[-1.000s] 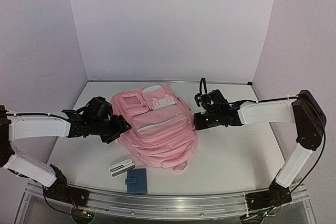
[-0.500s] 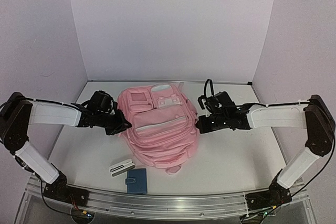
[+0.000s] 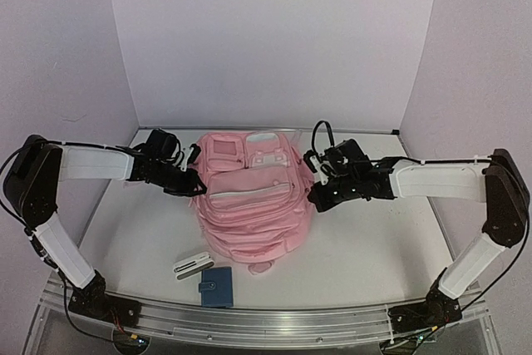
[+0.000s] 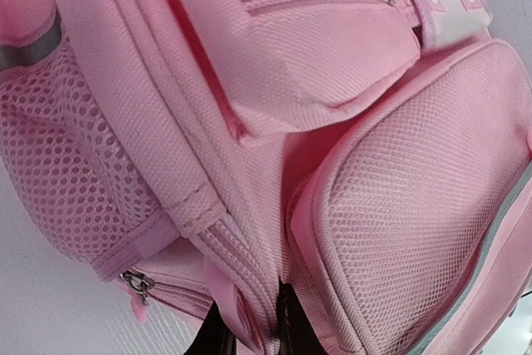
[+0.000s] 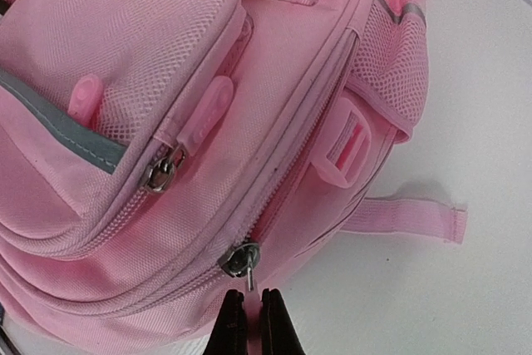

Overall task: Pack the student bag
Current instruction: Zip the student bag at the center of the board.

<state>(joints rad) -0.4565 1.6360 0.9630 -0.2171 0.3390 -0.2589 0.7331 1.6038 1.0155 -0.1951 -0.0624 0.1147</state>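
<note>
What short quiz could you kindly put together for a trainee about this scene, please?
1. True or false: the blue wallet lies inside the student bag.
2. What does the left end effector pinch? A) the bag's pink fabric B) the wallet C) nothing
3. Fill the gap: the right end effector, shut, sits at a metal ____ on the bag.

Key: 1 false, it lies on the table beside the bag. 2 A. 3 zipper pull.

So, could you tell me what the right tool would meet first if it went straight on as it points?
The metal zip pull on the backpack, just ahead of the right tool; they may already touch.
</note>
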